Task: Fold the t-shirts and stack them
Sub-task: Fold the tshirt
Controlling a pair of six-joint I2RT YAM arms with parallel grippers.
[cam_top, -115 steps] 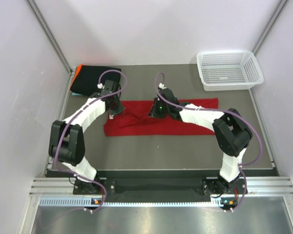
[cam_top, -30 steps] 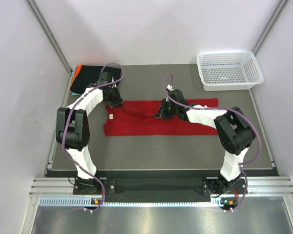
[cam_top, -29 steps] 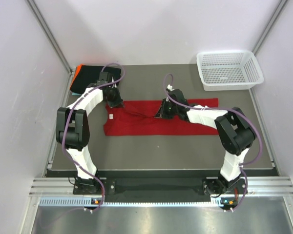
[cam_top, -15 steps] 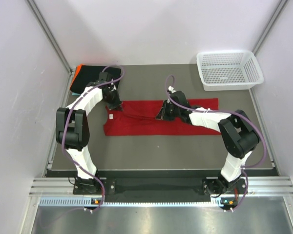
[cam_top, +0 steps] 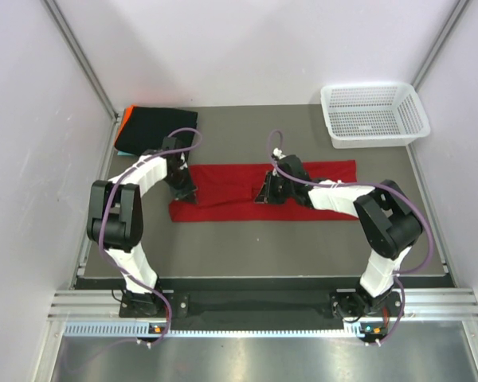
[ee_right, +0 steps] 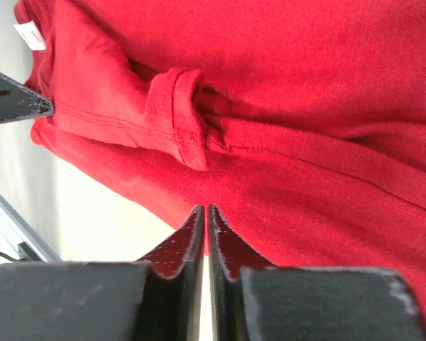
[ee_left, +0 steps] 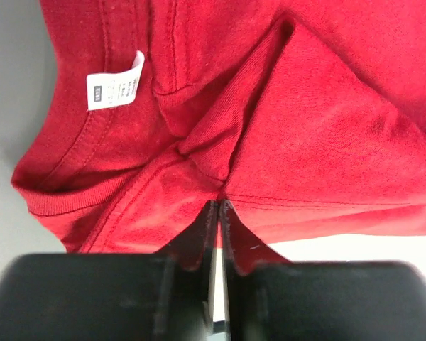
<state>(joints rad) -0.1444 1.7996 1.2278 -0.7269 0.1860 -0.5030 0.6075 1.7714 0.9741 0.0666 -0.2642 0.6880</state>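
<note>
The red t-shirt [cam_top: 303,191] lies as a long strip across the middle of the grey table. My left gripper [cam_top: 183,189] is at its left end, shut on a pinch of red cloth [ee_left: 199,142] near the collar and its white label [ee_left: 113,89]. My right gripper [cam_top: 267,193] is at the strip's middle, shut but empty, just over the red cloth [ee_right: 284,199] below a bunched hem [ee_right: 184,121]. A folded black t-shirt [cam_top: 155,127] lies at the back left, with an orange edge [cam_top: 122,123] showing under it.
A white mesh basket [cam_top: 374,115] stands at the back right corner. Walls close in the table on the left, back and right. Bare grey table [cam_top: 303,247] lies in front of the red strip.
Both grippers have moved toward the near edge, and the loose edge of the red shirt's upper layer has come nearer too. The left gripper moved more. Both stayed shut, the left one on the cloth.
</note>
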